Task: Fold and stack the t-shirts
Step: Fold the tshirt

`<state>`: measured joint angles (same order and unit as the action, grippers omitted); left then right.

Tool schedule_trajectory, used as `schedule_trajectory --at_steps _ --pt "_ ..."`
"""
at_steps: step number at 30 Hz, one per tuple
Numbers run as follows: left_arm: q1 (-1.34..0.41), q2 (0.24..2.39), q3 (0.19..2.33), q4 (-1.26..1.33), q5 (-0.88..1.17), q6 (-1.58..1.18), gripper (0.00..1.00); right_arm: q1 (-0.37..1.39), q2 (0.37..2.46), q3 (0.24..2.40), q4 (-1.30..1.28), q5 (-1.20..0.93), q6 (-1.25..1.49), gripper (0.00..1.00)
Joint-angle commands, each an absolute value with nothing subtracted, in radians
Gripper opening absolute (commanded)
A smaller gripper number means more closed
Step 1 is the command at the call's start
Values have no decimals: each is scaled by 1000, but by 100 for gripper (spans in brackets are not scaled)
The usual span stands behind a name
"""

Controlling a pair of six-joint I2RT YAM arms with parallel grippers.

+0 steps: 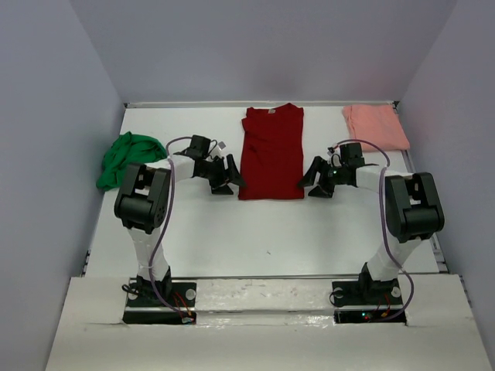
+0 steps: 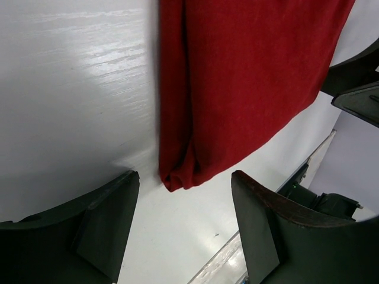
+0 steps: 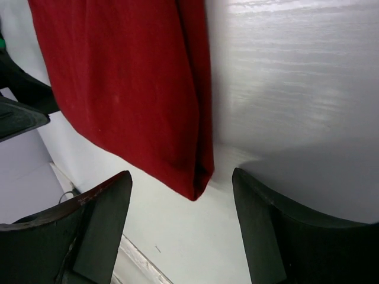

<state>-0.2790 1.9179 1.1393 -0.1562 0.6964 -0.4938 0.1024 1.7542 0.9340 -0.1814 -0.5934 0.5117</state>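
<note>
The dark red t-shirt [image 1: 271, 153] lies folded narrow in the middle of the table [image 1: 255, 232]. The left gripper [image 1: 232, 179] and the right gripper [image 1: 311, 182] flank its near corners, both with fingers apart and gripping nothing.

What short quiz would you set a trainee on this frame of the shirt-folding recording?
1. What colour is the flat t-shirt lying between the left gripper and the right gripper? A green, B dark red, C pink.
2. True or false: both grippers are open and hold nothing.
3. Fill in: the pink t-shirt lies near the far ___ corner of the table.

Key: 1 B; 2 true; 3 right.
</note>
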Motion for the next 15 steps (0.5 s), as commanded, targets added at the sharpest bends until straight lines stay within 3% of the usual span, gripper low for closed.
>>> schedule_trajectory --at_steps 1,15 --pt "-311 1948 1164 -150 712 -517 77 98 1810 934 -104 -606 526 75" --pt "-322 2003 1204 -132 726 -537 77 98 1845 939 -97 -595 520 75"
